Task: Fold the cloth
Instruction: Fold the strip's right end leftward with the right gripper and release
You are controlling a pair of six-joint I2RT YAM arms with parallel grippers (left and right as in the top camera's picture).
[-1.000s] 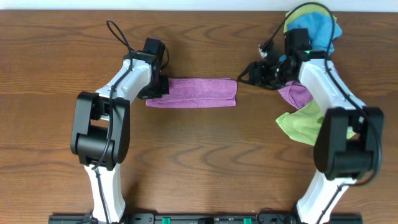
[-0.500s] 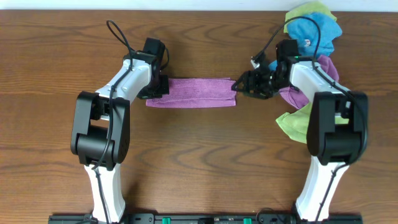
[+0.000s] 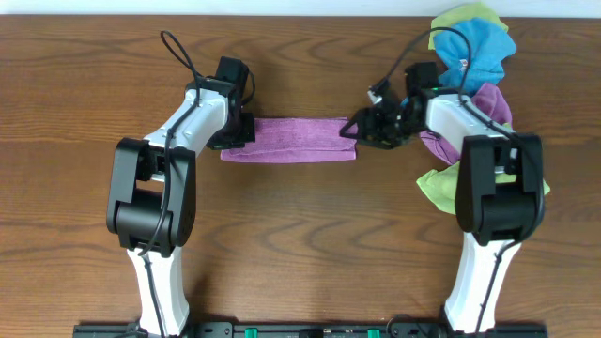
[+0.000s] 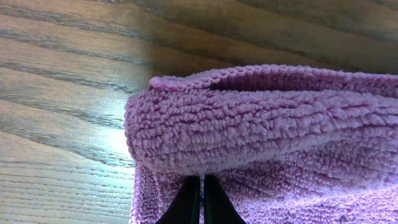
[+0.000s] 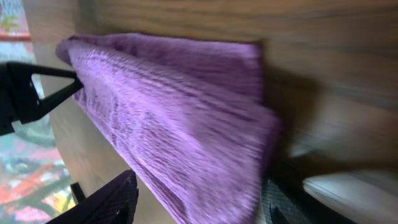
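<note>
The cloth lies folded into a long purple strip across the middle of the wooden table. My left gripper sits at its left end. In the left wrist view the fluffy cloth fills about half the frame and the left gripper is shut on a pinch of it. My right gripper is at the strip's right end. The right wrist view shows the cloth running between the spread black fingers of the right gripper, which is open around the cloth's end.
A heap of other cloths sits at the back right: blue, dull mauve and lime-green. The right arm reaches over that heap. Bare wood lies in front of the strip.
The right gripper has travelled left from beside the cloth heap to the strip's right end, still open. The left arm and the strip have not moved.
</note>
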